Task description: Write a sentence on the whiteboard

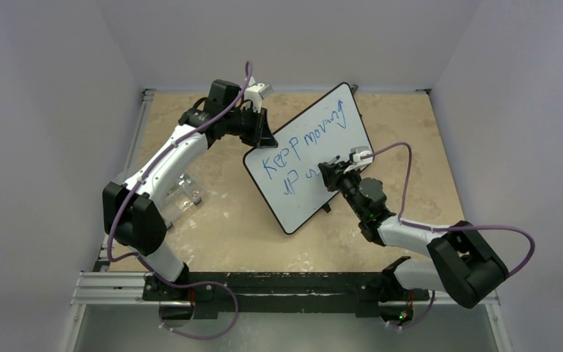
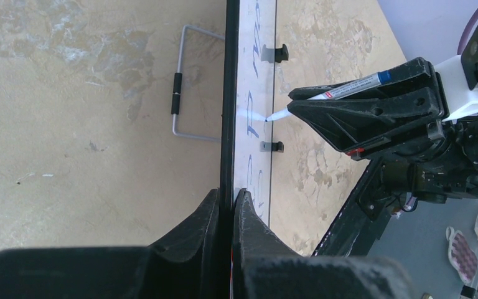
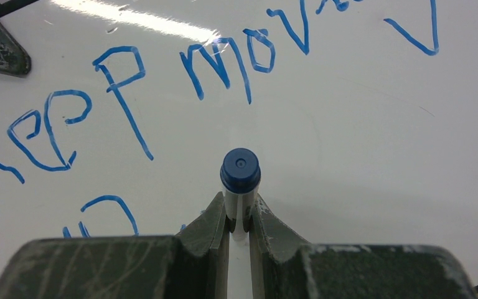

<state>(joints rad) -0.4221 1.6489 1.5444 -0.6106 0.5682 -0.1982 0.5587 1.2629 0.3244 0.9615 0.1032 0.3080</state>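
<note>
The whiteboard (image 1: 304, 202) stands tilted on the tabletop. The sentence (image 1: 304, 141) is in blue, "Keep moving" with a short second line under it. My left gripper (image 1: 264, 137) is shut on the board's upper left rim; in the left wrist view (image 2: 227, 200) the board (image 2: 249, 75) runs edge-on between the fingers. My right gripper (image 1: 330, 174) is shut on a blue-capped marker (image 3: 241, 177). It points at the board (image 3: 361, 156) below the letters (image 3: 162, 81). The marker (image 2: 355, 87) has its tip at the board's face beside the second line.
A bent wire stand (image 2: 183, 81) lies on the table behind the board. A clear plastic holder (image 1: 183, 192) sits by the left arm. Small black feet (image 2: 278, 53) stick out of the board's face side. Walls close the table on three sides.
</note>
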